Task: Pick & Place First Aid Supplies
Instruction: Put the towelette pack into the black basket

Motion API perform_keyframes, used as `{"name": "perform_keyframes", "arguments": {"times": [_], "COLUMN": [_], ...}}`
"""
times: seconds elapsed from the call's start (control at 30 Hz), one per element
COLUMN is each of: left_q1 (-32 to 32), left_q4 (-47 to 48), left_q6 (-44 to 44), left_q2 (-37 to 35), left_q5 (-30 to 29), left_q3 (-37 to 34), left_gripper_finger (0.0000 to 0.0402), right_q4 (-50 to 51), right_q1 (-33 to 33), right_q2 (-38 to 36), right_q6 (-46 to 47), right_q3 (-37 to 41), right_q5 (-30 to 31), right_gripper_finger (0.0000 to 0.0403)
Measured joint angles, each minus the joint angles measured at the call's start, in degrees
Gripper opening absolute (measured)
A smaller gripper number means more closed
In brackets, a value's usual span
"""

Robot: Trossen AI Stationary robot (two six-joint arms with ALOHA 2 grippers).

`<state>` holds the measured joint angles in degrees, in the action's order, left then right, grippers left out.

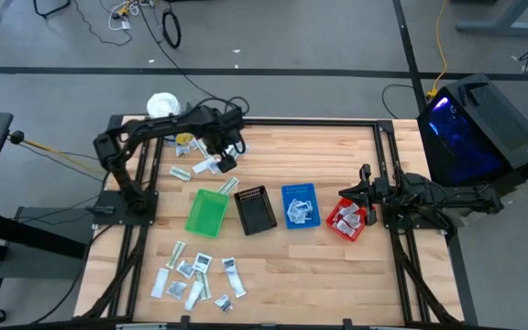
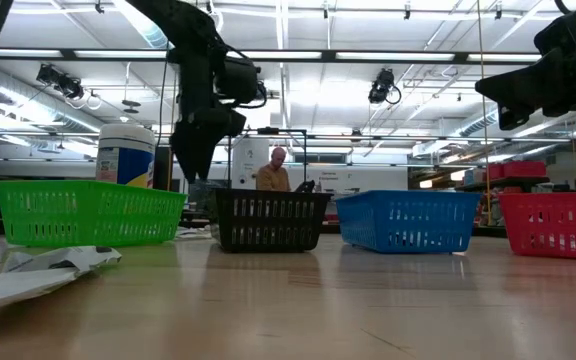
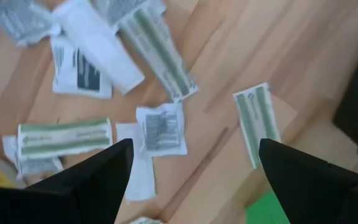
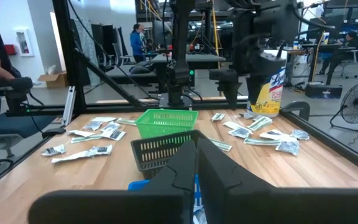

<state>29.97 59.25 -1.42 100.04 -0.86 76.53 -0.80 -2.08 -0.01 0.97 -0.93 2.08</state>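
First aid supplies lie in two loose groups: a far group (image 1: 195, 165) by the table's far left, and a near group (image 1: 195, 275) at the front left. My left gripper (image 1: 220, 158) hangs open over the far group, fingers pointing down. Its wrist view shows a small printed white sachet (image 3: 160, 129) and a green-striped strip packet (image 3: 257, 121) flat on the wood under the gap (image 3: 194, 149); the fingers touch neither. My right gripper (image 1: 354, 192) waits shut at the right, above the red bin (image 1: 349, 220).
Green (image 1: 207, 212), black (image 1: 255, 209), blue (image 1: 300, 205) and red bins stand in a row mid-table; the blue and red ones hold sachets. A white tub (image 1: 163, 104) stands at the far left corner. People show in the room behind.
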Motion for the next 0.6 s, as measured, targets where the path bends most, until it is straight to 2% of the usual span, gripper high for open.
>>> {"name": "perform_keyframes", "arguments": {"times": [0.23, 0.47, 0.6], "left_q1": [-0.4, -0.2, 0.1], "left_q4": [0.6, 0.6, -3.7], "left_q6": [-3.9, -3.5, -3.5], "left_q2": [1.5, 2.4, 2.6], "left_q5": [-2.1, -3.0, -3.0], "left_q3": [-0.1, -0.2, -3.4], "left_gripper_finger": [0.0358, 0.0358, 0.0358], "right_q4": [0.0, 0.0, 0.0], "right_q1": [0.0, 0.0, 0.0], "right_q2": [0.0, 0.0, 0.0], "right_q6": [0.0, 0.0, 0.0], "right_q3": [0.0, 0.0, 0.0], "right_q5": [0.0, 0.0, 0.0], "right_gripper_finger": [0.0023, 0.0023, 0.0023]}}
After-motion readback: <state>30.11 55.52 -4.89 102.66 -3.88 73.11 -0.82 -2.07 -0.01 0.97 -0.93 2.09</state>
